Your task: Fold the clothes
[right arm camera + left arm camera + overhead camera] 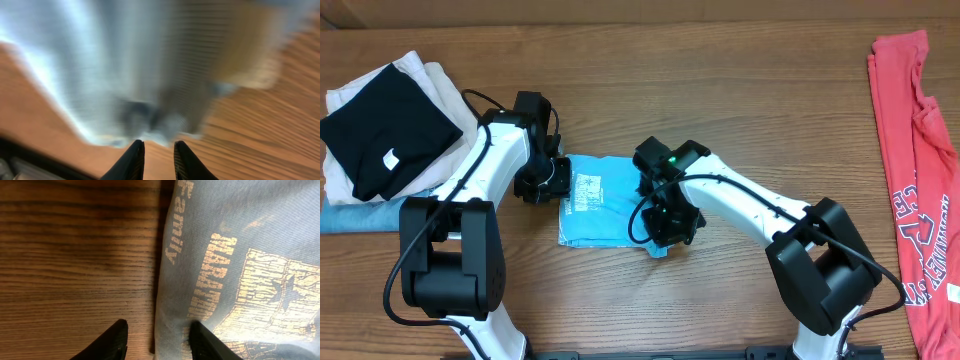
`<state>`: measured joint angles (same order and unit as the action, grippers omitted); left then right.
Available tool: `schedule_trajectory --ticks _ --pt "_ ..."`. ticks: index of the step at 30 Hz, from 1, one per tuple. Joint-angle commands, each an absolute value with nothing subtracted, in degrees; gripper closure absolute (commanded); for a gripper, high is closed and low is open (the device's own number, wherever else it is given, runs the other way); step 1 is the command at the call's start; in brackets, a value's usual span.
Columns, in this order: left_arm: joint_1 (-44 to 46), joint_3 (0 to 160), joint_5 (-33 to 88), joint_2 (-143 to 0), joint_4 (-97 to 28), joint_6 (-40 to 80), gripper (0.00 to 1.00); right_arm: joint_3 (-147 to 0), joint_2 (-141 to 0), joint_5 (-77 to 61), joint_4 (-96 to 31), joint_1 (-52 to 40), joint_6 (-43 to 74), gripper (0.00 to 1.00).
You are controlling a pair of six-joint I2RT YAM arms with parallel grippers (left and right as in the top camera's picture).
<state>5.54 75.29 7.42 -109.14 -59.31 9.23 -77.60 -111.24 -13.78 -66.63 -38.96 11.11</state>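
Observation:
A folded light blue shirt with a gold print lies at the table's middle. My left gripper is at its left edge. In the left wrist view the jaws are open and straddle the shirt's edge, one finger on the wood and one over the cloth. My right gripper is at the shirt's front right corner. The right wrist view is blurred. Its jaws are slightly apart with only bare wood between them, and the blue cloth is just beyond the fingertips.
A red shirt lies spread out along the right edge. At the far left is a stack with a folded black shirt on top of white cloth and blue cloth.

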Motion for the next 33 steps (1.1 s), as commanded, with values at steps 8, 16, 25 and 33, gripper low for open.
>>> schedule_trajectory --ticks 8,16,25,33 --pt "5.74 75.48 7.05 -109.40 -59.44 8.75 0.56 -82.74 -106.50 -6.35 -67.79 -30.70 11.11 0.63" --pt "5.74 75.48 7.09 -109.40 -59.51 8.80 0.56 -82.13 -106.54 -15.38 -56.10 -29.93 8.62 0.51" --pt "5.74 75.48 7.07 -109.40 -59.55 8.78 0.56 -80.95 -107.53 -14.35 -50.52 -29.87 9.02 0.52" --pt "5.80 75.48 7.07 -109.40 -59.79 8.73 0.55 -80.95 -111.39 -12.73 -50.59 -29.87 10.55 0.51"
